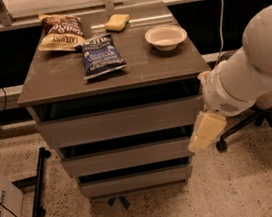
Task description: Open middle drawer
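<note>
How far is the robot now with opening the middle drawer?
Done: nothing visible; the middle drawer looks shut. In hand: the gripper hangs by the drawer's right end, contact unclear. Left: catch the front edge and pull the drawer out.

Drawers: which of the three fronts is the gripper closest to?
The middle drawer, the medium-height front between the tall top drawer and the slim bottom drawer. The gripper hangs just off its right end.
</note>
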{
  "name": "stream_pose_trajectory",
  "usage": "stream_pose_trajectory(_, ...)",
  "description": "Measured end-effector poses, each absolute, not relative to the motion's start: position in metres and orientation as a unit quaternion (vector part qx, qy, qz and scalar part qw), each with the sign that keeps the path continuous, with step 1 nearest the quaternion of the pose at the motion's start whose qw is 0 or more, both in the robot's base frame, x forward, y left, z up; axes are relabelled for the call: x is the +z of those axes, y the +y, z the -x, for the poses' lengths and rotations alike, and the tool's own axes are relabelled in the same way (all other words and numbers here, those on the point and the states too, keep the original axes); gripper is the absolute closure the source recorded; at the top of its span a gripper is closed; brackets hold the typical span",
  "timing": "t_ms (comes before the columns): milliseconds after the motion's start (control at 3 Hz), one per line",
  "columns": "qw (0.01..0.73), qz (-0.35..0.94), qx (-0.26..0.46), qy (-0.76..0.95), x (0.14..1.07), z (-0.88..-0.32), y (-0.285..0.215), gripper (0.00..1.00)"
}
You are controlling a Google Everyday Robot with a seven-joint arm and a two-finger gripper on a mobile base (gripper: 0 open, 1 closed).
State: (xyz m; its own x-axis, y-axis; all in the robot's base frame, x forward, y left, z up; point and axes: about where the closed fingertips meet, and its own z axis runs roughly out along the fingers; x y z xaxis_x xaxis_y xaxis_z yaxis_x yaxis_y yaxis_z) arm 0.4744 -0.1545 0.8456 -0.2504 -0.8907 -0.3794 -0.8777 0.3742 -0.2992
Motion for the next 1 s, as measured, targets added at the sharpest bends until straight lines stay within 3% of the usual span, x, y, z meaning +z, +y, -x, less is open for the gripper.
stream_pose_trajectory(1000, 0.302, 0.521, 0.070, 0.795, 0.720, -0.498, -0.065, 0.00)
